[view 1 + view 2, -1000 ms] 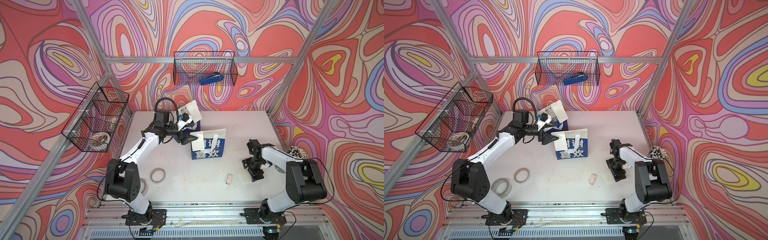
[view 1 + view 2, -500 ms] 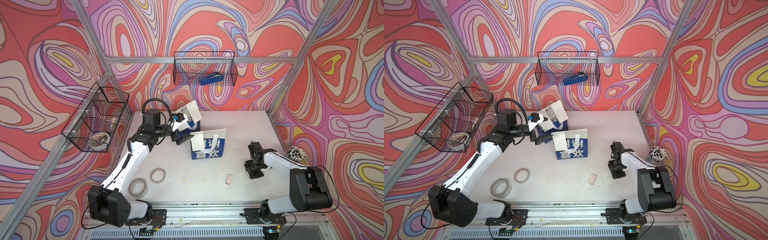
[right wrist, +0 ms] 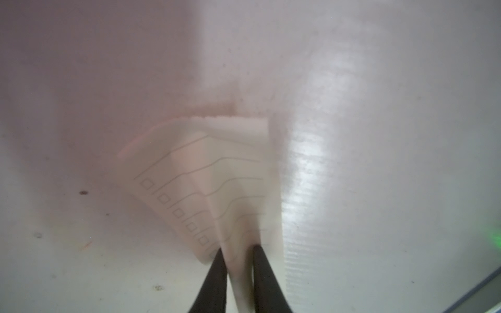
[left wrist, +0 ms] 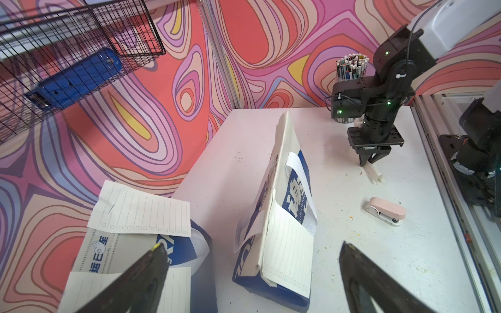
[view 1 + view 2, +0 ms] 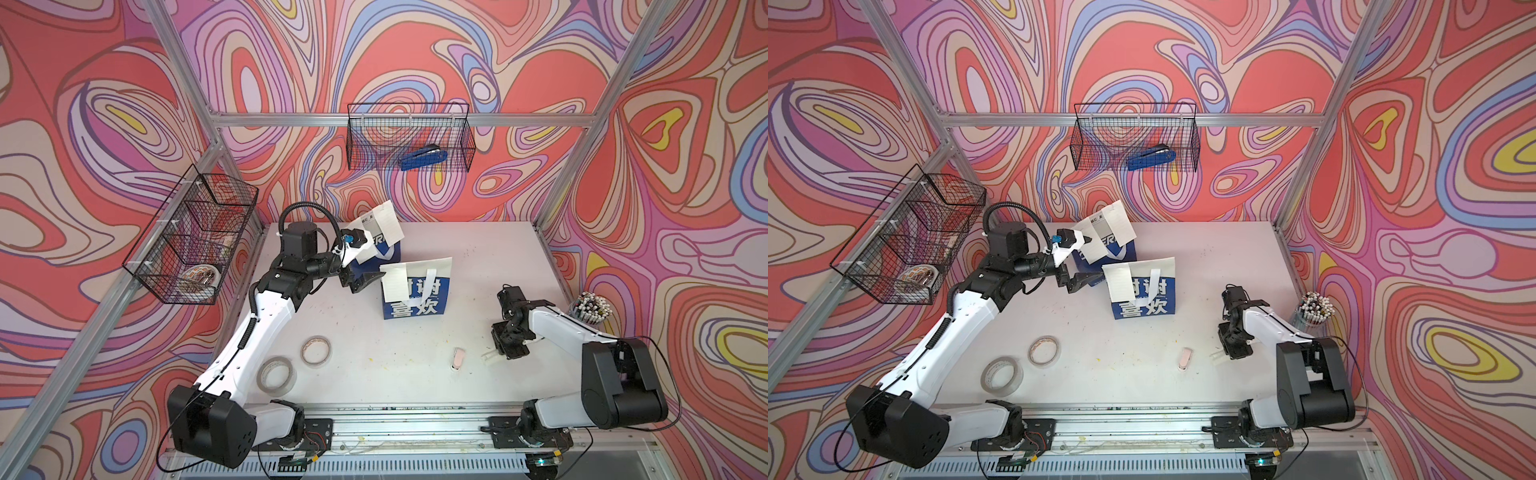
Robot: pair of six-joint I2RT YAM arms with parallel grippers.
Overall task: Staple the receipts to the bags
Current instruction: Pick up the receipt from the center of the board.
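Note:
Two blue-and-white bags stand mid-table: one with Chinese characters and a lettered one behind it. A lined white receipt hangs on the front bag's face. Another receipt sticks up from the back bag. My left gripper hovers open, wide, between the two bags and holds nothing. My right gripper points down at the table on the right, shut on a crumpled receipt that buckles up between its fingers.
A small pink stapler lies on the table left of my right gripper. A blue stapler sits in the back wall basket. Two tape rolls lie front left. A pen cup stands far right.
My right gripper's jaws have closed from wide onto the receipt on the table. My left arm's elbow has swung out leftward while its open gripper stays by the bags.

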